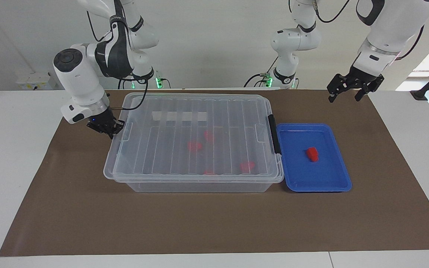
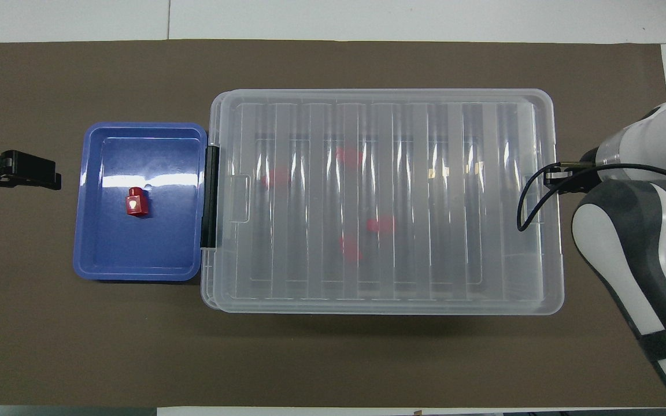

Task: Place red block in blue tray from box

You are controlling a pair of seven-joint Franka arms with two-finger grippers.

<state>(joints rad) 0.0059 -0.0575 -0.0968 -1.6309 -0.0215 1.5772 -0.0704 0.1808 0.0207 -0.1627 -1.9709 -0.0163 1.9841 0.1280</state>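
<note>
Right gripper (image 1: 107, 128): low, against the lid edge of the box (image 1: 199, 111), at the right arm's end of the table. Open or closed: cannot tell. Left gripper (image 1: 345, 98): spread apart, holding nothing, waiting in the air over the mat (image 1: 214, 223).

Red block (image 1: 312, 154): lying loose in the tray (image 1: 300, 175), roughly mid-floor, touching no wall. Task's goal met for this piece, judging by that.

Tray: pushed up against the box at the clip (image 1: 273, 134), at 9 o'clock of the box seen from overhead. Probably so placed to keep the carry from box to tray short.

Box: lid on and flat. Several more red pieces (image 1: 194, 146) blurred through the ribs. Right gripper at 3 o'clock of the box overhead, probably there to work the lid rim, seating it or lifting it; cannot tell which.

Facing view: gives gripper heights, so right one down at rim level and left one well up and spread. Also shows the box's wall below the lid.

Overhead view: gives the layout instead. Block (image 2: 136, 203) a little toward 9 o'clock of the tray's (image 2: 136, 260) centre. Left gripper (image 2: 55, 173) at 9 o'clock of the tray, clear of its rim. Right gripper mostly hidden under its own arm. Box (image 2: 391, 289) and clip (image 2: 210, 196) squarely in line with the tray's edge.
</note>
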